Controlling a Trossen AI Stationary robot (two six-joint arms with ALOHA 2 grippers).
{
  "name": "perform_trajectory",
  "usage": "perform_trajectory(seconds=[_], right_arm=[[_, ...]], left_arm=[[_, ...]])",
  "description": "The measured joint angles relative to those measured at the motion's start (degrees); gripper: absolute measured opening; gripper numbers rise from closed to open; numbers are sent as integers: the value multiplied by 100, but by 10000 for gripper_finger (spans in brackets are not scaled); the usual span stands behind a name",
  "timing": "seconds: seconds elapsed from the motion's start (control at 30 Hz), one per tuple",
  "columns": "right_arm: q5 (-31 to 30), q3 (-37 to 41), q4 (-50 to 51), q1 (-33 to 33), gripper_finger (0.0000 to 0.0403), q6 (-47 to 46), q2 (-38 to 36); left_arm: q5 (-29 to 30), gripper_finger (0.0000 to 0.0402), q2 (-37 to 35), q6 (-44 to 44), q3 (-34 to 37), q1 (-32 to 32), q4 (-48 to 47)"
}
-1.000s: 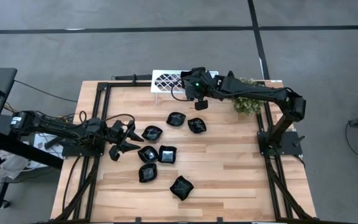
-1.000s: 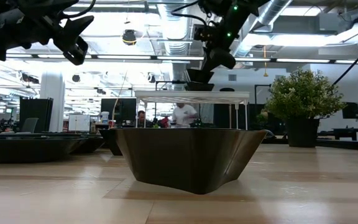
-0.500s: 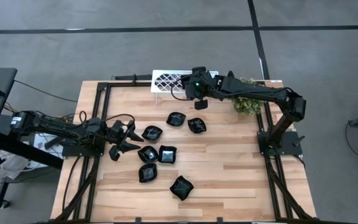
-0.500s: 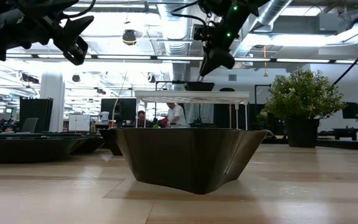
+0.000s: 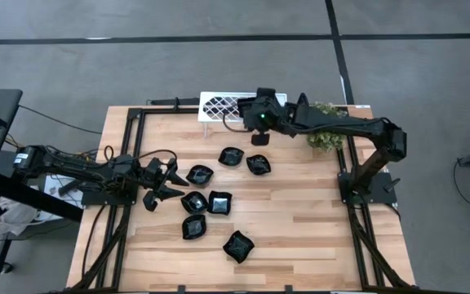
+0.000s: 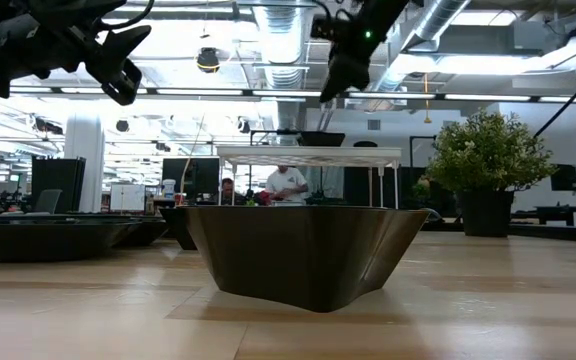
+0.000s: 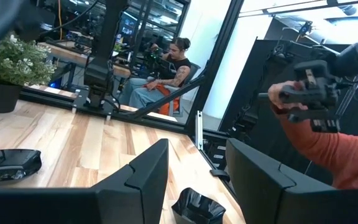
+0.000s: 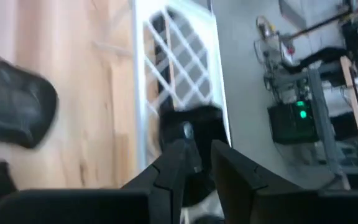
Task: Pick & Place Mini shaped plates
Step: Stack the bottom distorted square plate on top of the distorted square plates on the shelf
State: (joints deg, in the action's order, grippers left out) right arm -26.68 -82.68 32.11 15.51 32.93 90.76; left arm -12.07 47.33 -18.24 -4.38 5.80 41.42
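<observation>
Several glossy black mini shaped plates (image 5: 219,202) lie on the wooden table. One more black plate (image 8: 190,126) rests bottom down on the white lattice tray (image 5: 221,106) at the far edge; it also shows as a dark plate (image 6: 323,138) on top of the tray in the low view. My right gripper (image 6: 340,80) hangs above that plate, clear of it, slightly open and holding nothing. My left gripper (image 5: 173,181) waits open at the table's left, level, just left of the plates.
A green potted plant (image 5: 325,131) stands at the far right, beside the tray. One large plate (image 6: 303,250) sits close to the low camera. Beyond the table, a person's orange sleeve (image 7: 328,149) and a seated person (image 7: 166,68) show.
My right gripper has let go of the black plate, which has dropped from just above the tray to rest on it. The gripper has then risen and rolled a little. My left arm has kept still.
</observation>
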Motion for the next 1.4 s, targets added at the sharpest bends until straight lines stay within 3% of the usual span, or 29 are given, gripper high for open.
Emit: perform_trajectory(seconds=[0.4, 0.63, 0.73, 0.93, 1.07, 1.2, 1.4], right_arm=[[71, 117, 17, -1619, 70, -700, -107], [-256, 1145, -299, -2512, 70, -1420, -120], [-785, 1784, -892, -2884, 70, -1793, -122], [-2713, 2824, -2702, -3868, 70, -2552, -125], [-3171, 3164, -3792, -4449, 70, -2703, -121], [-2896, 3262, -4732, -4683, 70, -2688, -70], [-463, 3263, -5288, -4648, 70, -3252, -32]], left_arm=[[-1, 163, 4, -2, 0, -1, -9], [-1, 163, 7, -2, 0, -2, -26], [-1, 163, 7, 22, 0, -2, -28], [-1, 163, 7, 39, 0, 0, -32], [-1, 163, 7, 42, 0, -2, -32], [-1, 163, 7, 42, 0, -2, -31], [-1, 163, 7, 420, 0, -1, -28]])
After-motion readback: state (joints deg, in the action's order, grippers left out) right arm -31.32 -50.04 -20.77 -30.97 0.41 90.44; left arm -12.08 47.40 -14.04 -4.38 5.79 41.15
